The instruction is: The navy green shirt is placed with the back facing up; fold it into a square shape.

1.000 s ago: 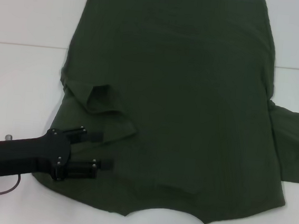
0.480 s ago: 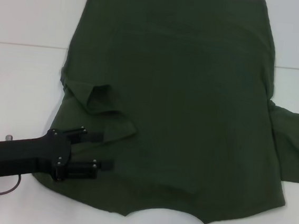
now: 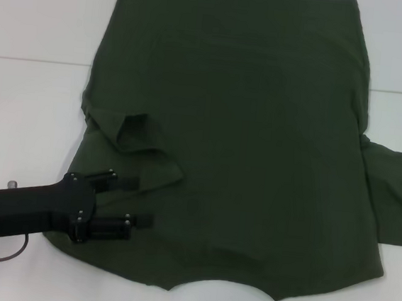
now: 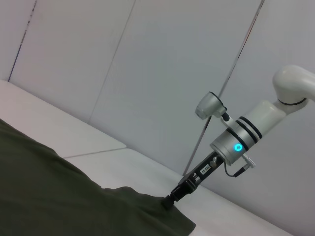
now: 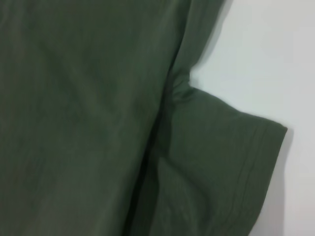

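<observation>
Navy green shirt (image 3: 244,147) lies spread flat on the white table (image 3: 27,105), soft matte fabric, plain, with a scalloped near edge. I have the left gripper (image 3: 141,202) hovering over the shirt's near left corner, its two black fingers (image 3: 125,182) parted above the cloth, nothing pinched between them. Just beyond the fingertips the left sleeve (image 3: 140,134) is folded inward onto the body, leaving a raised, creased flap. Past that, the fabric runs smooth to the straight far hem.

Off to the far side from my left gripper, the right sleeve (image 3: 395,201) sticks out flat onto the table; its stitched double hem shows in the right wrist view. The right gripper (image 4: 170,201) sits at that sleeve's edge, black, touching the cloth in the left wrist view; I cannot tell whether it is clenched. Behind it rises a pale panelled wall (image 4: 123,64).
</observation>
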You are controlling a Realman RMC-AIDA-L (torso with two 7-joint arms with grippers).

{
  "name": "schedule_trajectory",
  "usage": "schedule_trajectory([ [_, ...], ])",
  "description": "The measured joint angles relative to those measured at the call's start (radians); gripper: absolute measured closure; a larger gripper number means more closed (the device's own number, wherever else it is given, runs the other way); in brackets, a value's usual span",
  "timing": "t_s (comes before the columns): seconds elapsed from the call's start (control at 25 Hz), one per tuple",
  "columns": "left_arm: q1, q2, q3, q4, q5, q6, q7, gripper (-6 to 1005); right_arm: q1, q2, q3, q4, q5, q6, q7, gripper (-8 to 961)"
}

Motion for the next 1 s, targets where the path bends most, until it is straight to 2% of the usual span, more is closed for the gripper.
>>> schedule_trajectory([
  [0.04, 0.0, 0.0, 0.0, 0.0, -0.001, 0.001, 0.0, 115, 0.0, 0.0, 0.002, -0.002, 0.0, 0.0, 0.001, 941],
  [0.24, 0.001, 0.0, 0.0, 0.0, -0.003, 0.005, -0.002, 115, -0.01, -0.014, 0.033, -0.005, 0.009, 0.009, 0.008, 941],
  [0.56, 0.002, 0.0, 0.0, 0.0, -0.003, 0.005, -0.003, 115, -0.036, -0.044, 0.166, -0.054, 0.044, 0.002, -0.001, 941],
  [0.8, 0.002, 0.002, 0.0, 0.0, 0.001, 0.005, -0.003, 115, -0.061, -0.056, 0.167, -0.125, 0.172, -0.035, -0.002, 942],
  [1.0, 0.0, 0.003, 0.0, 0.0, 0.003, 0.005, -0.003, 115, -0.044, -0.059, 0.163, -0.143, 0.216, -0.048, -0.013, 942],
])
